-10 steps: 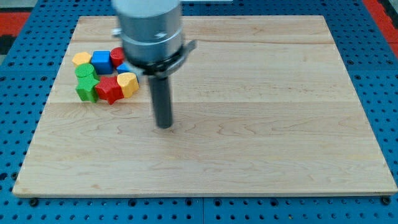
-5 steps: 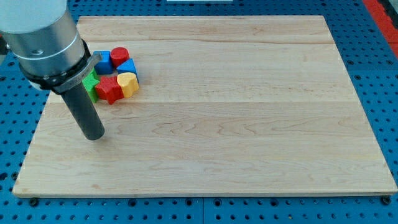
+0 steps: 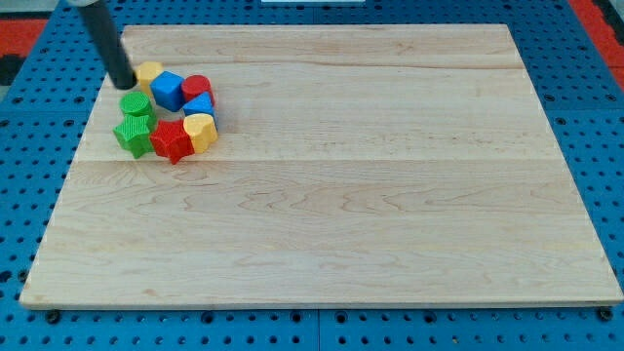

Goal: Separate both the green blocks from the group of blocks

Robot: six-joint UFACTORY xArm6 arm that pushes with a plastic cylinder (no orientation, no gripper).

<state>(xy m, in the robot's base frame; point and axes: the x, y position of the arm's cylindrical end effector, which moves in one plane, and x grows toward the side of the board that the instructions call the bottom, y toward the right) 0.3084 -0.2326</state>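
Board (image 3: 390,195) top-left: my tip (image 3: 122,84) now by yellow block (image 3: 149,71).

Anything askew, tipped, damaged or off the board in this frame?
Nothing stands out. All blocks sit on the wooden board in one cluster at the view's upper left, including the green cylinder and green star. My tip rests beside the yellow block.

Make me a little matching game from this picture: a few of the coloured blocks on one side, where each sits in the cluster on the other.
Things:
1. blue cube
2. green star
3. red star
4. my tip

Places:
A. view's bottom-left corner of the cluster
B. beside the yellow block, at the cluster's top-left
C. bottom of the cluster, between green and yellow
D. upper middle of the cluster

Pairs: 1-D, 2-A, 3-C, 4-B
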